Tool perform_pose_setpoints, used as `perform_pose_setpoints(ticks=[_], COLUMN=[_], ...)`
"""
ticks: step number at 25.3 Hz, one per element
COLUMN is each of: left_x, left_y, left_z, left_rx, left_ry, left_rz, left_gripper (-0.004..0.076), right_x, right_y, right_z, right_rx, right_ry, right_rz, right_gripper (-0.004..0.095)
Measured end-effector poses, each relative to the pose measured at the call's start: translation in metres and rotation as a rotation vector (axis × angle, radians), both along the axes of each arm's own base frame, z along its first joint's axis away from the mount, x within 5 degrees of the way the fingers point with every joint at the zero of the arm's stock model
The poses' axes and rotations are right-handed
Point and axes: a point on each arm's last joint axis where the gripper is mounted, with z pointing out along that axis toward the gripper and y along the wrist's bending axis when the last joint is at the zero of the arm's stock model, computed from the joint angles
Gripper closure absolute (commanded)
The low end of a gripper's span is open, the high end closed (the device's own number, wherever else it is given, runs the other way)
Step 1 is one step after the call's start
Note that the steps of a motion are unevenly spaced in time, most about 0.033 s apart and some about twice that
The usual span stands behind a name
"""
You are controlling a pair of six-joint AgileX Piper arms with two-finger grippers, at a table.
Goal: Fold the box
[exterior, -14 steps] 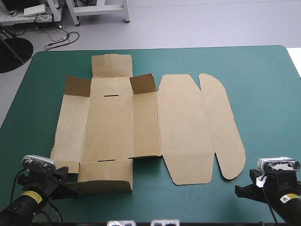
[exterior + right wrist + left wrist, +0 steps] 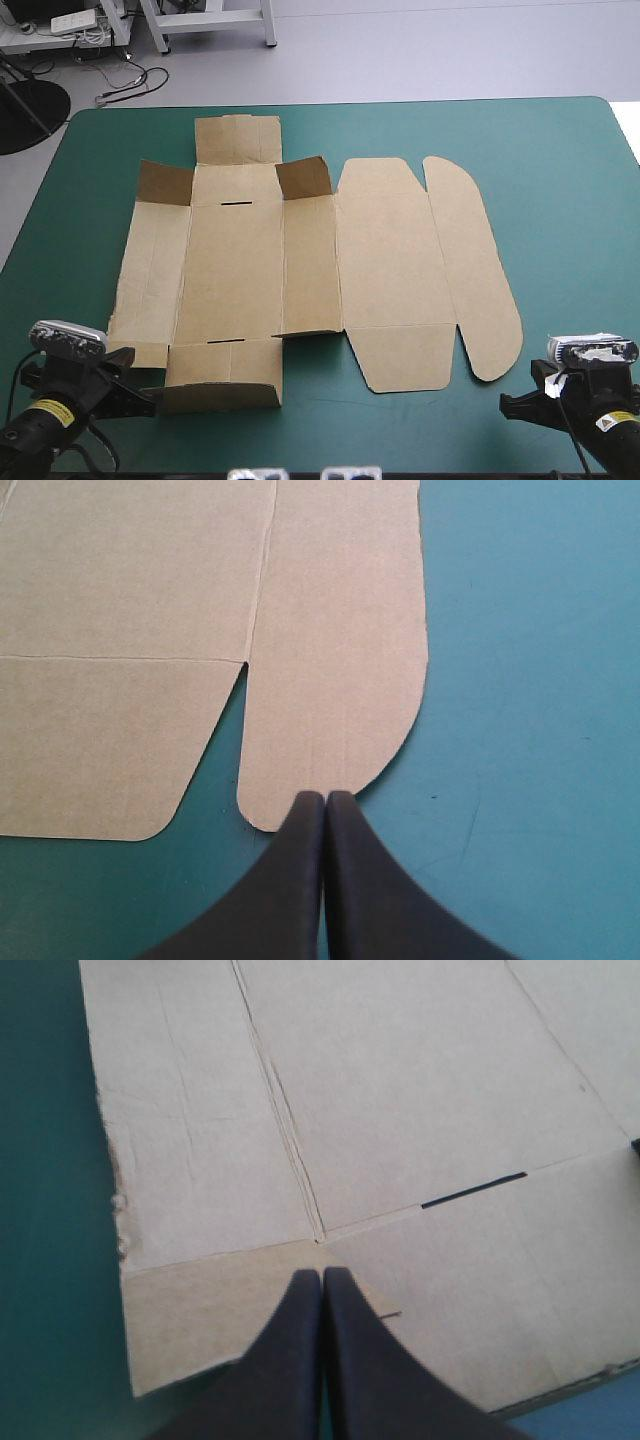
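The brown box [image 2: 300, 270] lies as a cut sheet spread across the middle of the teal-green table, mostly flat, with two small far flaps [image 2: 303, 178] tilted up. My left gripper [image 2: 135, 392] sits at the near left, shut, its tips over the sheet's near-left flap [image 2: 220, 1310], close to a black slot [image 2: 472, 1190]. My right gripper [image 2: 520, 405] rests at the near right, shut, tips just short of the rounded lid tab [image 2: 335, 670]. Nothing is held by either gripper [image 2: 322, 1278] [image 2: 326, 798].
Bare teal-green cover [image 2: 560, 200] surrounds the sheet on the right and far sides. The table's near edge runs just behind both grippers.
My left arm has barely moved. The sheet and the right arm stay as they were.
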Motion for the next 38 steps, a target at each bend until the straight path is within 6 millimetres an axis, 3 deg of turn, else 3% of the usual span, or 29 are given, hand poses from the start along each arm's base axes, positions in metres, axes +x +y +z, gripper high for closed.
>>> perform_pose_setpoints(ticks=[5, 8, 11, 17, 20, 23, 30, 34, 38], left_x=[0.013, 0.032, 0.071, 0.119, 0.139, 0.156, 0.162, 0.163, 0.171], left_y=[-0.003, -0.007, -0.014, -0.018, -0.01, 0.014, 0.076, 0.113, 0.129], left_z=[0.077, 0.095, 0.088, 0.069, 0.061, 0.055, 0.039, 0.016, -0.009], left_rx=[-0.003, -0.006, 0.019, 0.069, 0.067, 0.037, -0.185, -0.379, -0.44], left_ry=[-0.013, 0.007, 0.095, 0.143, 0.17, 0.212, 0.311, 0.37, 0.439], left_rz=[0.0, -0.003, 0.0, 0.046, 0.103, 0.199, 0.318, 0.378, 0.38], left_gripper=[0.0734, 0.0734, 0.0734, 0.0732, 0.0708, 0.0708, 0.0708, 0.071, 0.071], right_x=[0.0, 0.0, 0.0, 0.0, 0.0, 0.0, 0.0, 0.0, 0.0], right_y=[0.0, 0.0, 0.0, 0.0, 0.0, 0.0, 0.0, 0.0, 0.0], right_z=[0.0, 0.0, 0.0, 0.0, 0.0, 0.0, 0.0, 0.0, 0.0], right_rx=[0.0, 0.0, 0.0, 0.0, 0.0, 0.0, 0.0, 0.0, 0.0], right_ry=[0.0, 0.0, 0.0, 0.0, 0.0, 0.0, 0.0, 0.0, 0.0], right_rz=[0.0, 0.0, 0.0, 0.0, 0.0, 0.0, 0.0, 0.0, 0.0], right_gripper=[0.0928, 0.0928, 0.0928, 0.0928, 0.0928, 0.0928, 0.0928, 0.0928, 0.0928])
